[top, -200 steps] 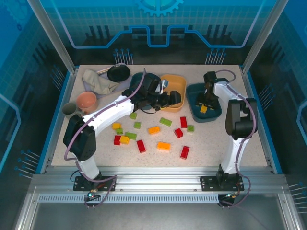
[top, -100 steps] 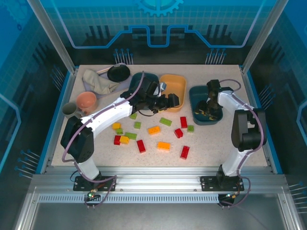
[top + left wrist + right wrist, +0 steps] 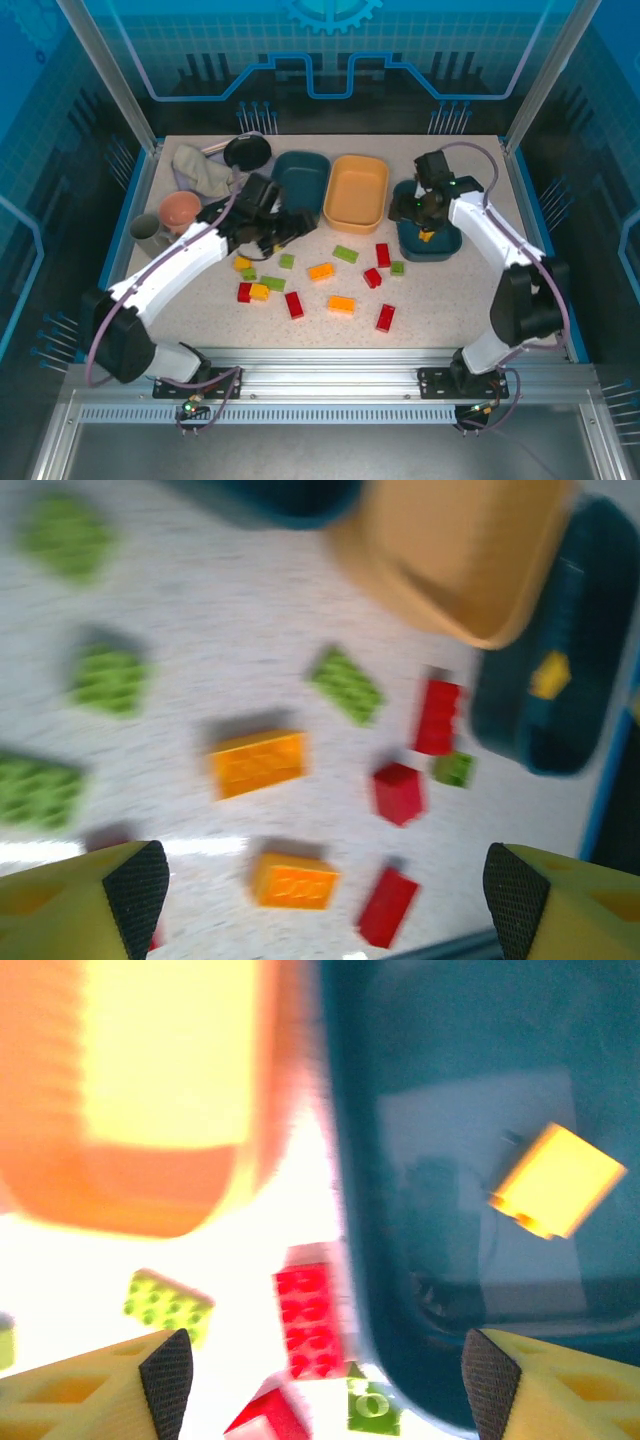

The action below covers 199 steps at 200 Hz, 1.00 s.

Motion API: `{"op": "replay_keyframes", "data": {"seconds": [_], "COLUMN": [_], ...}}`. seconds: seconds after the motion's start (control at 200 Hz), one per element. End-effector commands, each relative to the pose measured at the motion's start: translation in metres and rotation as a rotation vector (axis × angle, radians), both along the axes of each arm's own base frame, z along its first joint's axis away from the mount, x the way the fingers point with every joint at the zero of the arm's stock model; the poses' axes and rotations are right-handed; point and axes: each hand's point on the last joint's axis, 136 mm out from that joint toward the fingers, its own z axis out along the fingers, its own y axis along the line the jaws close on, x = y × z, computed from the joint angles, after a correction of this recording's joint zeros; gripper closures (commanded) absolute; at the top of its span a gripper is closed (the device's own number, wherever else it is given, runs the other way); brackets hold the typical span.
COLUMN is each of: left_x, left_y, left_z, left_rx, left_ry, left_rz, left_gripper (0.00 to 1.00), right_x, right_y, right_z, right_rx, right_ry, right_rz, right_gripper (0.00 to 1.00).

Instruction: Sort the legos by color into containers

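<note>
Hovering above the far-left edge of the scattered legos, the left gripper (image 3: 292,224) had its jaws spread wide with nothing between them. Its wrist view showed the two yellow fingertips (image 3: 135,880) at the bottom corners, with bricks lying untouched on the speckled table (image 3: 230,630) beyond them. The right gripper (image 3: 405,208) hung over the left rim of the right teal tub (image 3: 445,245), also wide open and empty.

Inside that tub lay a single yellow brick (image 3: 427,236), loose on the floor and apart from the fingers, so this tub was probably the one for yellow. The left teal tub (image 3: 300,178) and the yellow-orange tub (image 3: 360,190) beside it held no brick that could be made out. All three tubs stood in a row along the far side, within reach of both arms.

The other legos lay nearer, between the two arms, with the colours mixed. Among them were an orange brick (image 3: 321,270), a green brick (image 3: 345,254) and a red brick (image 3: 385,318), each separate from its neighbours. Sorting looked barely begun. Open jaws suited a reach for the next pick, and the left gripper was closest to the green and yellow pieces at the left. Both wrist views were smeared, so small detail was uncertain.
</note>
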Motion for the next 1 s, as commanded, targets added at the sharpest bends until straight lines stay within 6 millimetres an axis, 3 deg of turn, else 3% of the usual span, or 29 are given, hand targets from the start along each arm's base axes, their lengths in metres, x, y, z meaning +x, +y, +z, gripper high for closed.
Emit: {"op": "replay_keyframes", "data": {"seconds": [0.0,0.08,0.225,0.32,0.455,0.68,0.99], "left_x": [-0.059,-0.085,-0.115,-0.112,-0.091,-0.063,-0.071], "left_y": [0.073,0.098,0.121,0.125,0.127,0.114,0.115], "left_z": [-0.045,-0.061,-0.080,-0.090,-0.101,-0.126,-0.154], "left_rx": [0.194,0.195,0.140,0.053,-0.013,-0.086,-0.064], "left_ry": [0.246,0.317,0.365,0.367,0.382,0.482,0.556], "left_rz": [0.214,0.331,0.555,0.681,0.758,0.785,0.826], "left_gripper": [0.15,0.15,0.16,0.17,0.17,0.18,0.25], "right_x": [-0.021,-0.043,-0.071,-0.080,-0.086,-0.088,-0.088], "right_y": [0.058,0.092,0.130,0.145,0.160,0.168,0.168], "right_z": [0.024,0.015,0.001,-0.005,-0.010,-0.014,-0.015], "right_rx": [0.012,0.065,0.117,0.143,0.185,0.199,0.197], "right_ry": [-0.126,-0.110,-0.070,-0.047,-0.019,0.006,0.011], "right_rz": [0.276,0.391,0.500,0.543,0.580,0.605,0.604], "right_gripper": [0.24,0.23,0.23,0.23,0.23,0.24,0.24]}}
